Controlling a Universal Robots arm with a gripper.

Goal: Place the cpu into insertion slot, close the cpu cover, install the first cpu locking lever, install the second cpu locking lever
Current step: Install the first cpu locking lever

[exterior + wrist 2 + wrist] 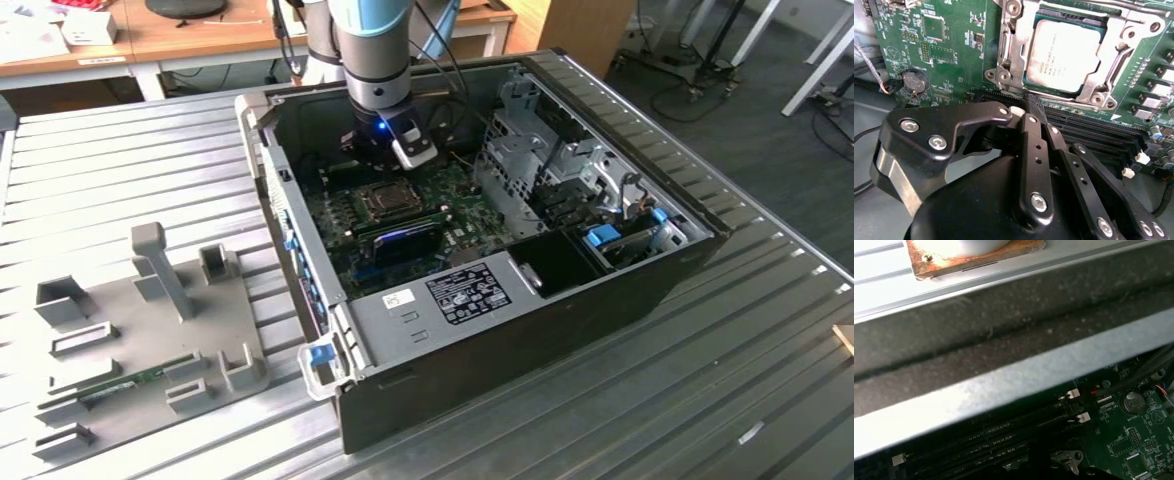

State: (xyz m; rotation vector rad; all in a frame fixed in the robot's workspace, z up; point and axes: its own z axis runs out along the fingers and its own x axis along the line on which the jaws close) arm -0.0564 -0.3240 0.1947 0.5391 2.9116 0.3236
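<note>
You have the cpu (pixel 1069 55) seated in the slot (pixel 1030 75) under the closed cover (pixel 1104 82), with the gripper (pixel 1029 112) pinched shut, empty, just beside that cover.

Print on cpu (pixel 1069 55) and case label (pixel 467 292), illegible

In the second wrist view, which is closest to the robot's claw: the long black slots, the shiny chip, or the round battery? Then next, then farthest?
1. Long black memory slots, right at the end effector tips.
2. The cpu, beyond the slots, in its silvery frame.
3. Round battery, off to one side on the green board.
</note>
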